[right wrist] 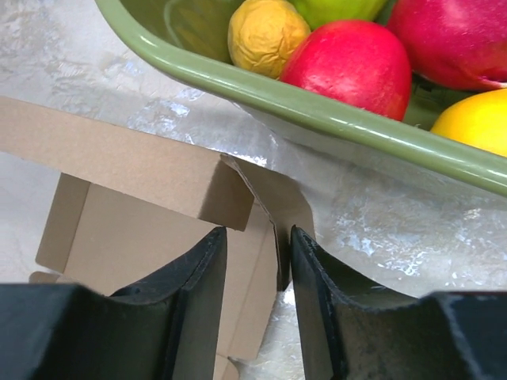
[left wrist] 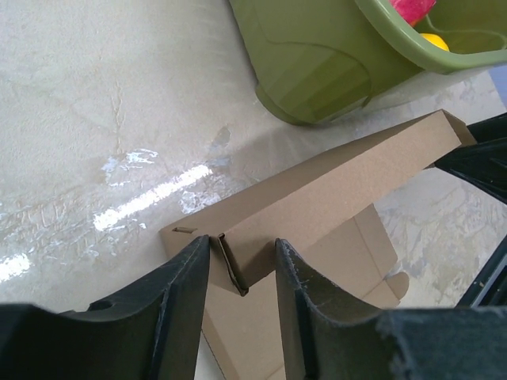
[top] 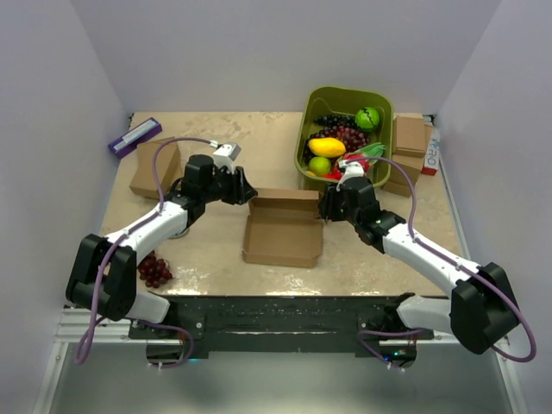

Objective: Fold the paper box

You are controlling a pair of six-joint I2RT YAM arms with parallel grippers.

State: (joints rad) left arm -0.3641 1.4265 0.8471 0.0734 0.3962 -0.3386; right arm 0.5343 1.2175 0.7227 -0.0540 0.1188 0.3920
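Note:
The paper box (top: pixel 283 231) lies open in the middle of the table, a thin brown cardboard mailer with its back wall raised and its wide flat panel (top: pixel 287 200) in front. My left gripper (top: pixel 251 197) is at the box's back left corner. In the left wrist view it (left wrist: pixel 242 257) is open, its jaws astride the corner flap (left wrist: pixel 230 265) of the box (left wrist: pixel 333 186). My right gripper (top: pixel 325 207) is at the back right corner. In the right wrist view it (right wrist: pixel 257 241) is open, with the box's right side flap (right wrist: pixel 273 214) between its jaws.
A green bin (top: pixel 309 129) of toy fruit stands just behind the box, close to my right gripper; its wall shows in both wrist views (left wrist: pixel 317 63) (right wrist: pixel 317 111). Small brown boxes stand at left (top: pixel 155 168) and right (top: pixel 410 147). A purple box (top: pixel 134 136) and grapes (top: pixel 155 272) lie at left.

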